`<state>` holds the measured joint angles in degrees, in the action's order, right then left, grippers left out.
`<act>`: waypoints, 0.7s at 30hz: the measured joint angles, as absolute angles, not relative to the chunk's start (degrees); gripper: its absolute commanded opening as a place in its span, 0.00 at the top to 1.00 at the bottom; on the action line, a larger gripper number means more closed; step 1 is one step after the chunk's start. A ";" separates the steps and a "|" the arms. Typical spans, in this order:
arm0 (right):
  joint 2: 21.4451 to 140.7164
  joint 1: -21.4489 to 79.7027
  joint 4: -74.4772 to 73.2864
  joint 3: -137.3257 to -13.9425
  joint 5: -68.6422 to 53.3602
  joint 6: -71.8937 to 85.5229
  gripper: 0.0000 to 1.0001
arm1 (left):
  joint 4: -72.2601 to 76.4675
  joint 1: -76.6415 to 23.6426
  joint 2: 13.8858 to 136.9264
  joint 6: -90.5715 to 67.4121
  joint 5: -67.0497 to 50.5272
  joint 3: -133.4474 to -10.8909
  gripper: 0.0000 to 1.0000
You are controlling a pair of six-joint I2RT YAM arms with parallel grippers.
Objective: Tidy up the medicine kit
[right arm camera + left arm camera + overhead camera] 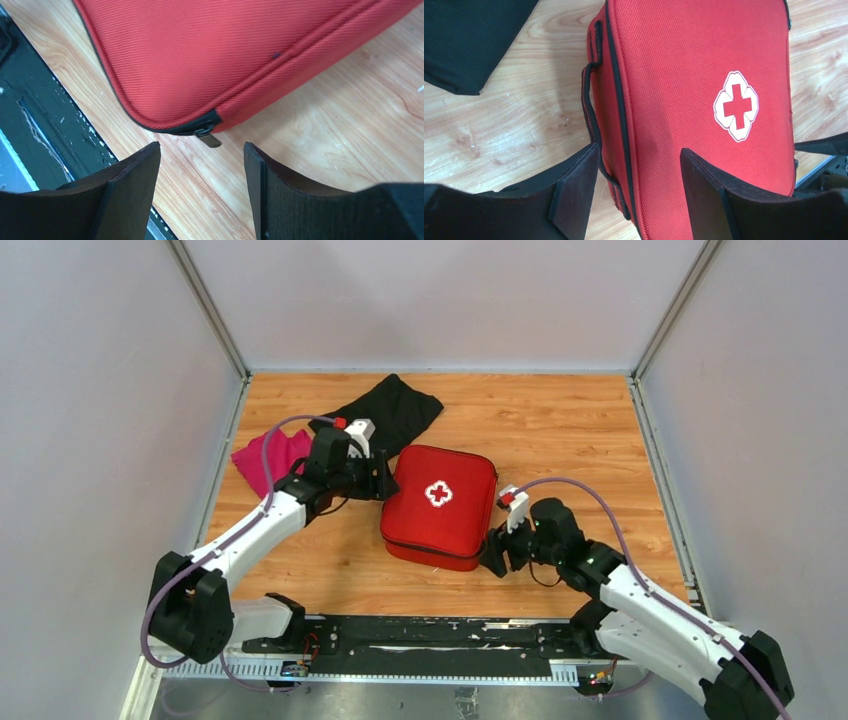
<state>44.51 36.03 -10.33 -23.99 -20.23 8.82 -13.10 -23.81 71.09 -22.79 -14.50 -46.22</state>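
The medicine kit (440, 505), a red zipped case with a white cross (735, 106) on its lid, lies closed in the middle of the wooden table. My left gripper (388, 480) is open at the kit's left edge. In the left wrist view the gripper (640, 149) straddles that edge: one finger sits beside the black side handle (591, 107), the other over the lid. My right gripper (497, 558) is open at the kit's near right corner. In the right wrist view its fingers (202, 146) stand just short of the metal zipper pull (209, 139), holding nothing.
A black cloth (395, 410) lies behind the kit at the back left, with a magenta cloth (270, 455) beside my left arm. A black mounting rail (430, 630) runs along the table's near edge. Grey walls enclose the left, back and right sides.
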 measured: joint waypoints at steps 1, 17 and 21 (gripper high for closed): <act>44.21 38.24 -10.28 -23.99 -18.20 8.56 0.34 | -13.21 -24.08 71.09 -22.68 -14.15 -46.52 0.35; 51.99 72.51 -4.47 -24.21 28.82 0.80 0.36 | -15.16 -30.96 71.13 -19.46 -4.25 -50.68 0.35; 61.36 75.02 -10.94 -30.76 37.47 3.95 0.33 | -15.22 -31.18 71.81 -19.49 -4.23 -50.68 0.35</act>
<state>61.36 75.02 -10.94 -30.76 37.47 3.95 -15.22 -31.18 71.81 -19.49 -4.23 -50.68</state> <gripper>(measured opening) 0.654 0.647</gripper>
